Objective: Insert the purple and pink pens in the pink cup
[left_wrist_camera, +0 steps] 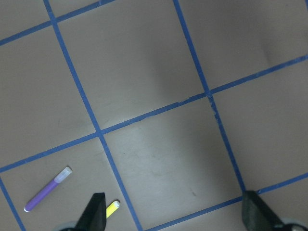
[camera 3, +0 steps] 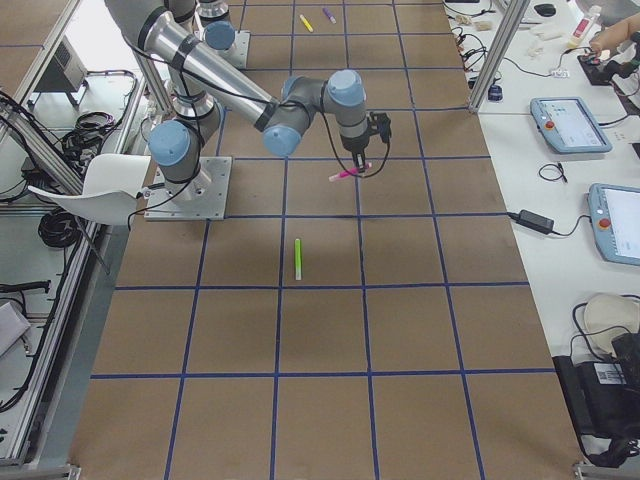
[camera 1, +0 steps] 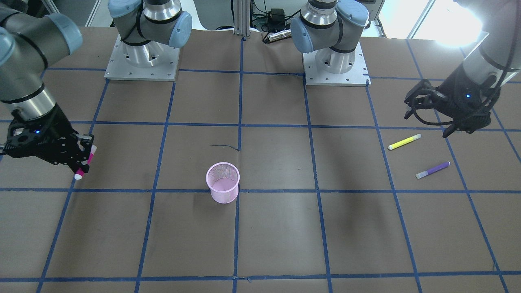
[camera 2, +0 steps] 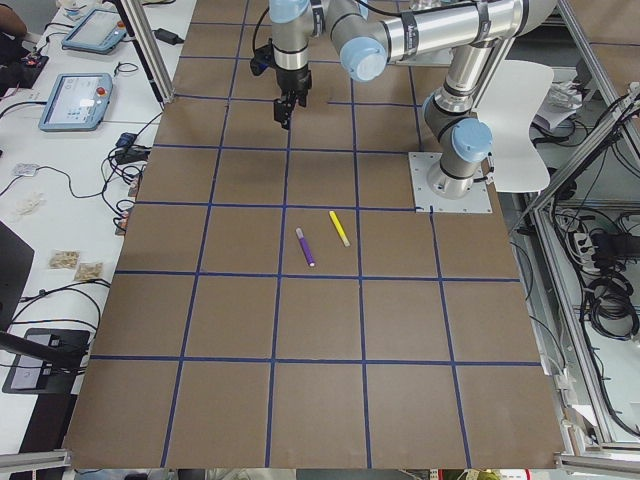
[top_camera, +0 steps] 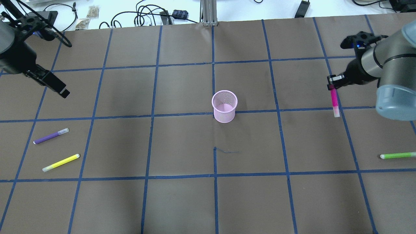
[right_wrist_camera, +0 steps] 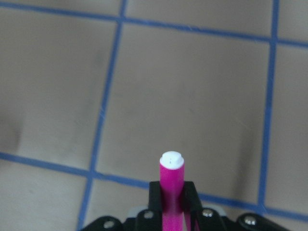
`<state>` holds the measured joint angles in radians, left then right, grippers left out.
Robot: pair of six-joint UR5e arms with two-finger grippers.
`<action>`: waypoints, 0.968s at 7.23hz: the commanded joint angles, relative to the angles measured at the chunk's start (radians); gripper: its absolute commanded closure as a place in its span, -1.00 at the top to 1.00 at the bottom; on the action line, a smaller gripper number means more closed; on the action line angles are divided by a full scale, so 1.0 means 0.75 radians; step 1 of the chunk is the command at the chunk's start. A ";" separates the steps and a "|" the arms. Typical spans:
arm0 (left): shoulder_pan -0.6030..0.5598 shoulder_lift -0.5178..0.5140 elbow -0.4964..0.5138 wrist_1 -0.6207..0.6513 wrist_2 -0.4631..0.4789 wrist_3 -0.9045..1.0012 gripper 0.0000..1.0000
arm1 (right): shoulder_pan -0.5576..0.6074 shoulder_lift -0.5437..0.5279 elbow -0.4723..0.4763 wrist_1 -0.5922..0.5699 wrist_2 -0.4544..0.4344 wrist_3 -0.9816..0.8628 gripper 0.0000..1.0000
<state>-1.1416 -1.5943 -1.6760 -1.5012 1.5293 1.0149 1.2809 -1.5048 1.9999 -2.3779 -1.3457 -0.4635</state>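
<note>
The pink mesh cup (camera 1: pixel 222 182) stands upright near the table's middle, also in the overhead view (top_camera: pixel 224 105). My right gripper (camera 1: pixel 86 156) is shut on the pink pen (camera 1: pixel 84 165), holding it above the table well to the cup's side; the pen is roughly level (top_camera: pixel 334 102) and shows lengthwise in the right wrist view (right_wrist_camera: pixel 172 185). The purple pen (top_camera: pixel 51 136) lies flat on the table on my left side. My left gripper (camera 1: pixel 427 122) is open and empty, raised above and behind it; the purple pen also shows in the left wrist view (left_wrist_camera: pixel 47 190).
A yellow pen (top_camera: pixel 60 162) lies close to the purple pen, nearer the robot. A green pen (top_camera: pixel 398 155) lies at the right edge of the overhead view. Both arm bases (camera 1: pixel 141 61) stand at the table's robot side. Cables lie past the far edge.
</note>
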 commanded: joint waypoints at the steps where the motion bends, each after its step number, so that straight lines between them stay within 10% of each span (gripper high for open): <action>1: 0.253 -0.070 -0.086 0.018 -0.142 0.483 1.00 | 0.273 -0.010 -0.006 -0.369 0.091 0.195 -1.00; 7: 0.667 -0.463 -0.154 0.238 -0.376 1.469 1.00 | 0.717 0.325 -0.006 -1.114 -0.216 0.597 -1.00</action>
<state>-0.7007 -1.8832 -1.7815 -1.3432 1.2972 2.0378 1.7695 -1.3063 1.9971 -3.1591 -1.4521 -0.0555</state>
